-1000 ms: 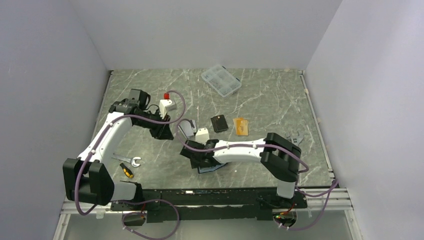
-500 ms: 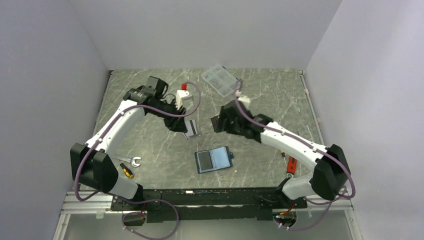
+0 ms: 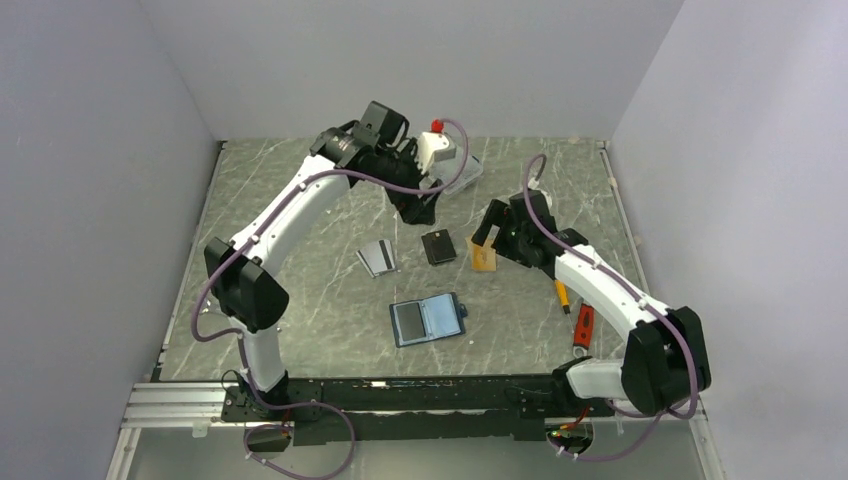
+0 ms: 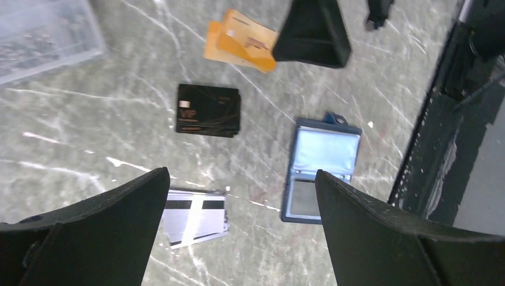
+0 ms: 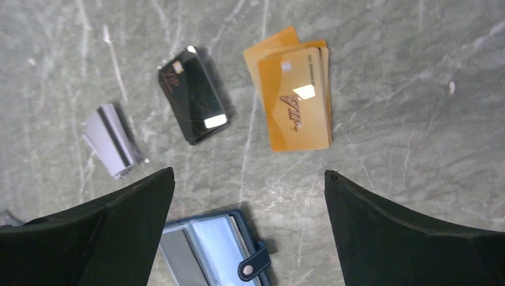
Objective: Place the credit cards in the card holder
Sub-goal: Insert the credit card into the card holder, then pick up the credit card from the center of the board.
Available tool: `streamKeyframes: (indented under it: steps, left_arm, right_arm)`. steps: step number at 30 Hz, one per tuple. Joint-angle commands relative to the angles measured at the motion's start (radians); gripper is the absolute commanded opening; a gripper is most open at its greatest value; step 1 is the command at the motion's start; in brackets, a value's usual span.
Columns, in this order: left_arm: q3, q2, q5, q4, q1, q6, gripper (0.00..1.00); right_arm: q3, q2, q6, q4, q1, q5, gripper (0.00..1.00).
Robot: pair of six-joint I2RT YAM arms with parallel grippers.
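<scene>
The card holder (image 3: pixel 428 320) lies open and flat at front centre, light blue inside, with a grey rectangle showing in its left half. Behind it lie the credit cards: silver striped ones (image 3: pixel 377 258), a black one (image 3: pixel 438 247) and orange-gold ones (image 3: pixel 484 256). My left gripper (image 3: pixel 417 207) hangs open above the table just behind the black card (image 4: pixel 208 110), holding nothing. Also open and empty, my right gripper (image 3: pixel 488 236) hovers over the orange-gold cards (image 5: pixel 295 98). The holder (image 5: pixel 208 250) shows its snap tab in the right wrist view.
A clear plastic compartment box (image 3: pixel 462 168) sits at the back, partly under my left wrist. A yellow-handled screwdriver (image 3: pixel 563 297) and a red tool (image 3: pixel 584 325) lie at the right, beside my right arm. Grey walls enclose the table on three sides.
My left arm has swung from the silver cards toward the back centre and its jaws have opened wide. My right gripper has moved from the black card to the orange-gold cards and opened wider.
</scene>
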Motion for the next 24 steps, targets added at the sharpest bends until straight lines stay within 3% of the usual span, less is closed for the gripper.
streamKeyframes:
  steps: [1,3,6,8,13,19,24]
  left_arm:
    - [0.118,0.032,-0.068,-0.102,0.035,-0.075,0.99]
    - [0.116,0.038,-0.015,-0.116,0.055,-0.08,0.99]
    - [0.078,0.02,-0.212,-0.066,-0.005,-0.04,0.99]
    - [0.051,0.015,-0.268,-0.036,-0.037,-0.027,0.99]
    - [0.082,0.103,-0.26,-0.031,-0.044,-0.119,0.99]
    - [0.088,0.13,-0.2,0.023,-0.052,-0.072,0.99]
    - [0.066,0.203,-0.163,0.157,-0.05,-0.148,0.99]
  right_arm:
    - [-0.016,-0.07,-0.004,0.129,-0.033,-0.074,1.0]
    - [-0.026,-0.079,0.0,0.153,-0.047,-0.097,1.0]
    - [-0.074,-0.096,0.028,0.196,-0.094,-0.146,1.0]
    - [-0.1,-0.099,0.045,0.224,-0.136,-0.19,1.0]
    - [-0.105,-0.08,0.023,0.231,-0.192,-0.208,1.0]
    - [-0.12,-0.005,0.012,0.276,-0.232,-0.227,1.0]
    - [-0.124,0.087,0.002,0.326,-0.259,-0.238,0.98]
